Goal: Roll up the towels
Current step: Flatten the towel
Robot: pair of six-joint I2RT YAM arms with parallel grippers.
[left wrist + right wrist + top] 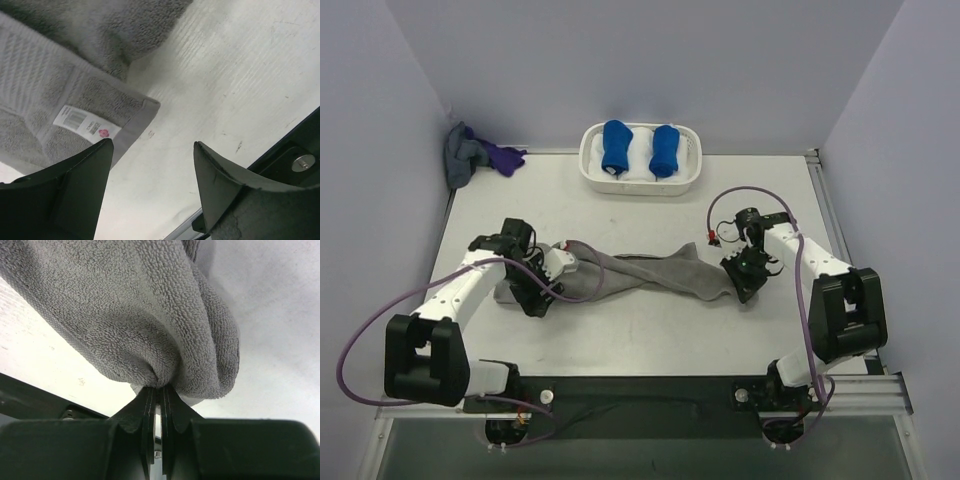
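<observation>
Across the middle of the white table [620, 340] lies the plain mid-grey terry towel [640, 275], bunched and strung between my arms. My right gripper [157, 390] pinches its right end; my left gripper [152, 145] stands spread beside the labelled corner, holding nothing. Pulling right now could drag that loose corner away. I count one grey towel, one white plastic basket [588, 165], two bright blue rolled towels [616, 146], one white rolled towel.

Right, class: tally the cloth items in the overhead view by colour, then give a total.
Grey: 2 (grey towel, corner grey cloth)
Blue: 2 (left blue towel roll, right blue towel roll)
Purple: 1 (purple cloth)
White: 1 (white towel roll)
Total: 6
</observation>
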